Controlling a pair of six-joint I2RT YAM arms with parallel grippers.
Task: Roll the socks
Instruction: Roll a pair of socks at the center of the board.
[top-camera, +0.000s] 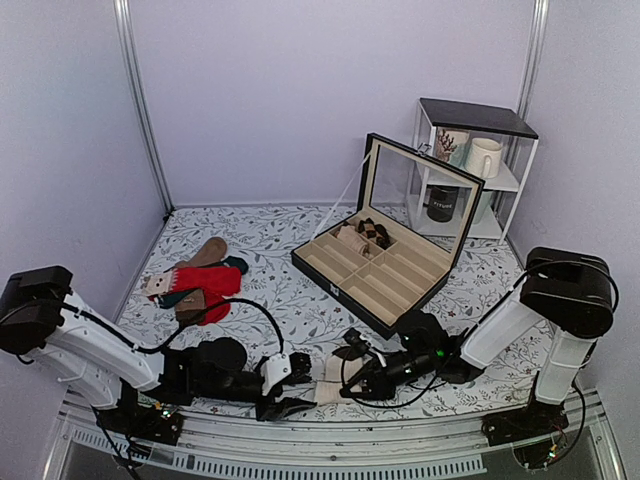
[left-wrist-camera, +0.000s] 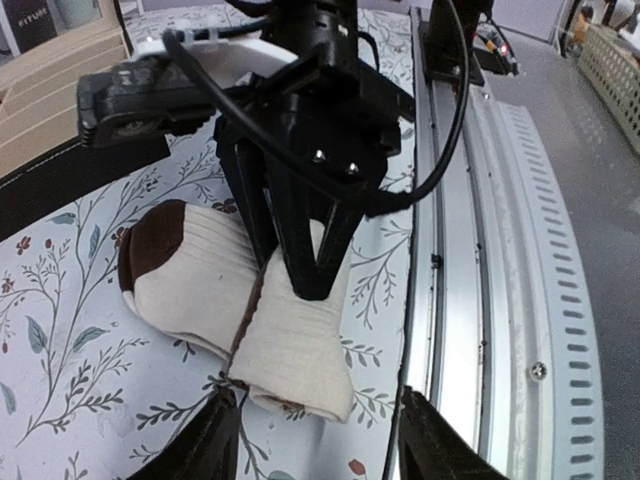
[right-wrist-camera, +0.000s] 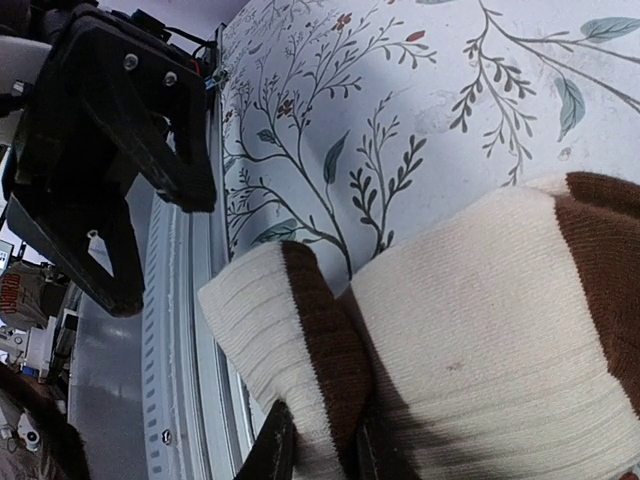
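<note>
**Item: socks** (left-wrist-camera: 270, 320). Cream rib knit with brown bands and a dark brown end. They lie partly folded, not yet a tight roll, on the table (top-camera: 280, 250). They sit between the two claws, and the cream end reaches the near edge beside the rail (left-wrist-camera: 500, 250).

**Right claw** (left-wrist-camera: 300, 265). Clamped on the socks from above. The fingers stand close together and pinch a fold by the brown band, with the dark end on its far side.

**Left claw** (left-wrist-camera: 318, 425). Fingers apart, holding nothing. It faces the right claw, and the cream end lies just ahead of its tips.

**Beyond the claws.**
- Red socks (top-camera: 205, 285) and tan socks (top-camera: 207, 252) lie together in a pile, past the left claw.
- An open box (top-camera: 385, 270) stands past the right claw.
- A shelf (top-camera: 475, 165) with a mug (top-camera: 485, 157) stands behind the box.

**Hazards, as judged.**
- The pinch takes one fold only. A pull or turn may slip the knit free or drag out the layers under it, and the fold would fall open.
- The cream end lies at the table edge. A push from the left claw could tip it onto the rail.
- The claws are very near each other. If the left one closes in on the same spot it may strike the right fingers or catch a cable.
- Soft rib stretches, so a loose wrap is likely unless the free end is held.
</note>
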